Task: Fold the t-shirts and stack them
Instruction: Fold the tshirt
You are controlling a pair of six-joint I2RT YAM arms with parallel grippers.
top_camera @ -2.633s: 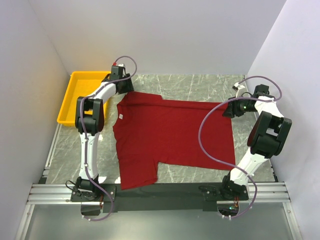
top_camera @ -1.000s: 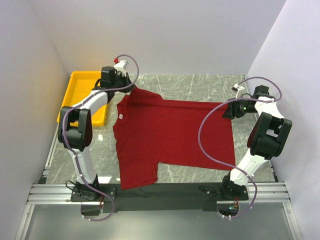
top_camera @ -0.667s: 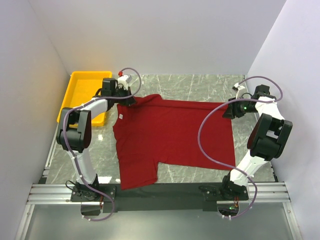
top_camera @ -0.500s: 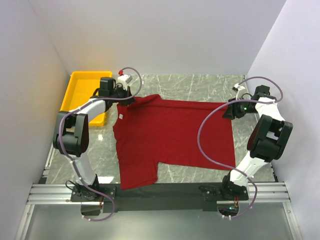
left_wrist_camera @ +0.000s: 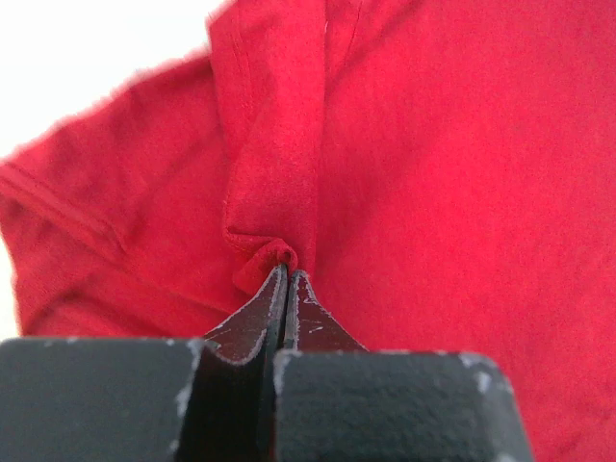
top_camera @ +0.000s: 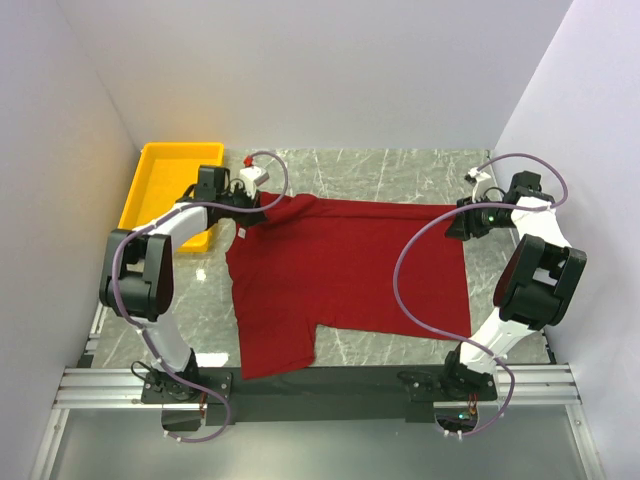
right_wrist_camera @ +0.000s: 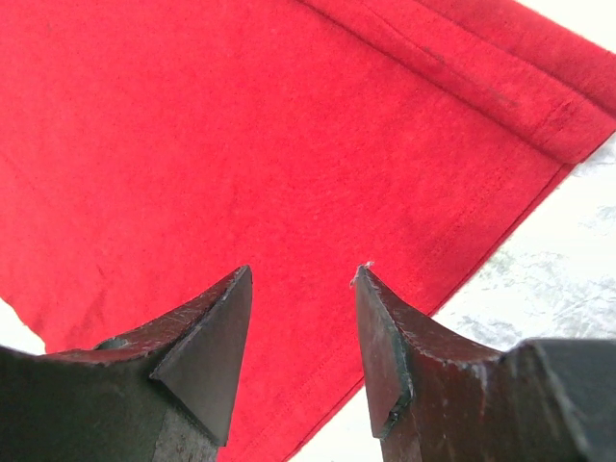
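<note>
The left arm [top_camera: 150,270] rises from the near edge of the table [top_camera: 400,168], elbow folded, forearm reaching toward the far left corner. The left gripper [left_wrist_camera: 289,273] is pinched tight on a fold of the t-shirt [left_wrist_camera: 433,192]. The right arm [top_camera: 530,275] bends toward the far right corner. The right gripper [right_wrist_camera: 302,274] points down with jaws parted, seemingly holding nothing.

One dark red t-shirt [top_camera: 340,270] lies on one marble table [top_camera: 400,170], beside one yellow tray [top_camera: 165,185]. There are two arms, the left arm [top_camera: 135,280] and the right arm [top_camera: 535,280], and two grippers, the left gripper [left_wrist_camera: 287,274] and the right gripper [right_wrist_camera: 300,279].
</note>
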